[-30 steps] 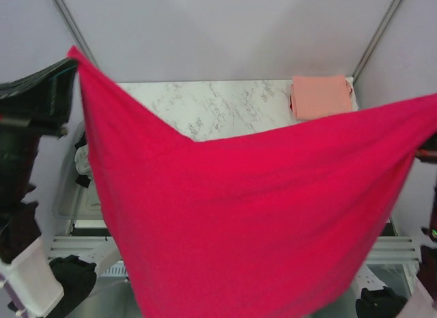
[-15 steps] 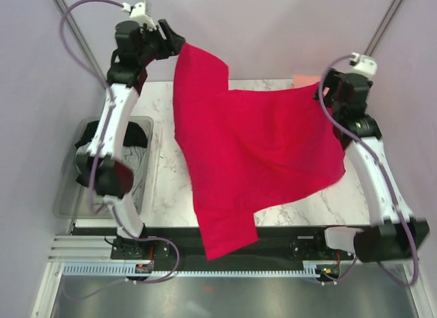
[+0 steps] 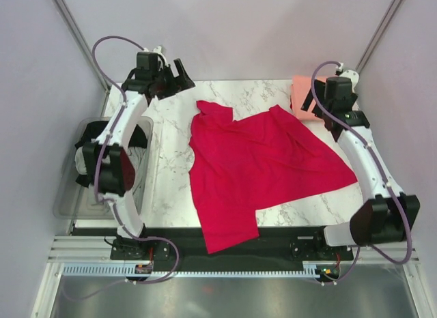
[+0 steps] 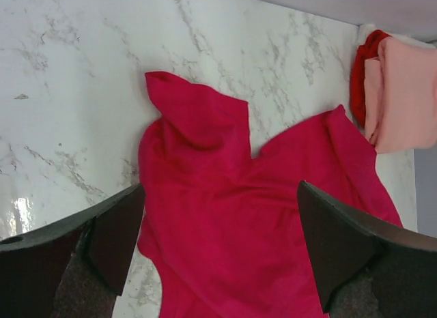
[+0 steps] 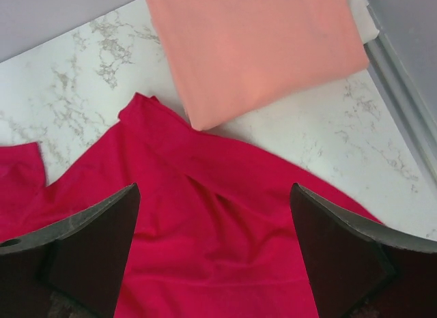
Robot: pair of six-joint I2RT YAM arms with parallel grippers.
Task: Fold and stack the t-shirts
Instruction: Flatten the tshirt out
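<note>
Looks like the flattening step: finds the bright crimson red soft cloth t-shirt (image 3: 259,168) lying rumpled on the white marbled counter (image 3: 171,188), one end draped over the near edge. Shows the left hand (image 4: 220,192) and right hand (image 5: 213,192) both spread wide, gripping nothing, above its far end. Calls next for smoothing, then pinching an edge to fold. Hides part of the folded salmon pink t-shirt (image 5: 259,45) behind the right arm (image 3: 362,154) from above; cannot tell what the red scrap (image 4: 365,65) beside it is.
</note>
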